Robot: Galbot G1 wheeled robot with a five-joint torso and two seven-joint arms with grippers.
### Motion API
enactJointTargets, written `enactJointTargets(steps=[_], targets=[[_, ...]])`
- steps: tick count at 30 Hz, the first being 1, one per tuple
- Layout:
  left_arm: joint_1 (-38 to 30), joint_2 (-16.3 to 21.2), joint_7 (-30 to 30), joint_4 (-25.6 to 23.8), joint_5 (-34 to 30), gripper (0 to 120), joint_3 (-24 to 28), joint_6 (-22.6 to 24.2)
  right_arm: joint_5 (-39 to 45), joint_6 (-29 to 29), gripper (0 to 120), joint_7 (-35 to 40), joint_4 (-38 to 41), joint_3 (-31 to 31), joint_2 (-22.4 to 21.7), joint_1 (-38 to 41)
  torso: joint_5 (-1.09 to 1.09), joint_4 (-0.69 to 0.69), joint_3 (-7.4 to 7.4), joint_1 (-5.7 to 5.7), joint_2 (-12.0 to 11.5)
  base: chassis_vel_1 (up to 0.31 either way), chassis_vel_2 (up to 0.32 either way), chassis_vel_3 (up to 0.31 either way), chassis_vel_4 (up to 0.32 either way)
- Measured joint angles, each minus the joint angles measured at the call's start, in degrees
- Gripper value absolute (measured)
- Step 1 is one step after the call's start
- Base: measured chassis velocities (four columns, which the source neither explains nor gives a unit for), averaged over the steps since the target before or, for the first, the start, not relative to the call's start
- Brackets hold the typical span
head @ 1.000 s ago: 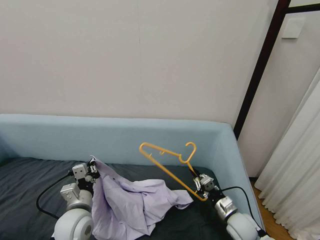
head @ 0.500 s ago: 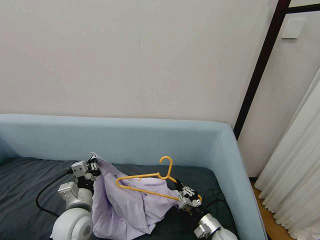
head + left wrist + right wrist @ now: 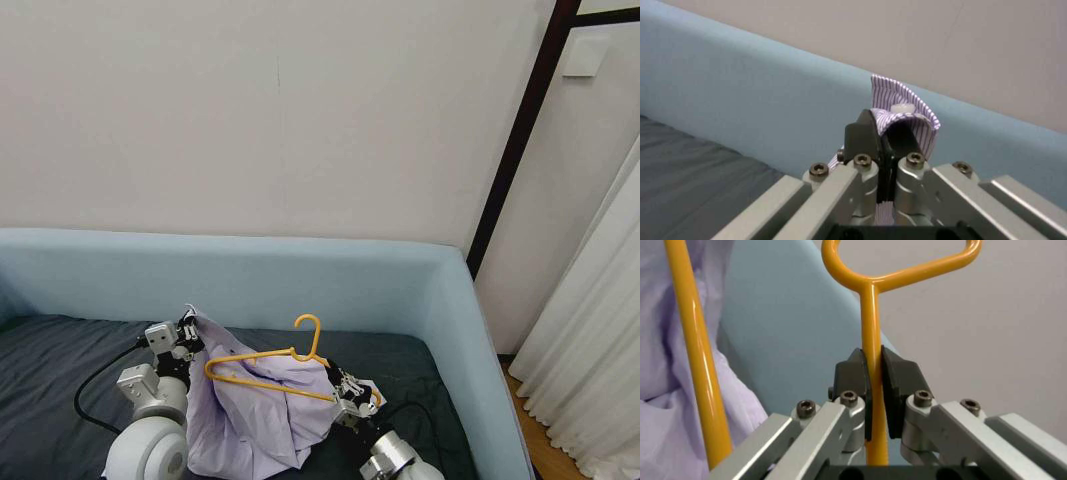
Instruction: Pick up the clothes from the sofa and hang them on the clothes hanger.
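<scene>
A lilac striped shirt [image 3: 255,410] hangs in a heap over the dark sofa seat [image 3: 50,370]. My left gripper [image 3: 186,338] is shut on its collar [image 3: 901,112], holding that edge up. My right gripper [image 3: 350,392] is shut on one end of an orange hanger [image 3: 268,370]. The hanger's bar [image 3: 871,330] runs between the black pads, and the hanger lies across the front of the shirt with its hook up.
The pale blue sofa back [image 3: 300,275] runs behind the shirt and its arm [image 3: 470,360] rises at the right. A plain wall stands behind. A dark door frame [image 3: 515,140] and white curtain [image 3: 600,350] are to the right.
My right arm has swung the hanger leftward, from beside the shirt to lying across it. The left gripper has kept still with the collar.
</scene>
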Motion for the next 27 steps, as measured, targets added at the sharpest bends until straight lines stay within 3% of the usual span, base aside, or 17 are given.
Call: enactJointTargets(steps=[9,19,27], targets=[[1.0,-1.7,0.0,-0.9,0.3,0,0.9,0.0,3.9,-5.3,4,2.6,-1.5,-3.2,2.8,2.4,0.0,0.0,0.0,0.0,0.0,0.0,0.0,0.0,0.0],[2.5,-3.0,2.4,-0.8,2.5,0,4.3,-1.8,9.7,-4.3,4,2.6,-2.2,-6.5,4.4,5.9,0.0,0.0,0.0,0.0,0.0,0.0,0.0,0.0,0.0],[5.3,-3.2,5.5,0.5,8.4,0,7.8,-4.8,15.3,-2.6,4,3.9,-3.0,-6.2,6.7,9.3,0.01,0.0,0.0,0.0,0.0,0.0,0.0,0.0,0.0]])
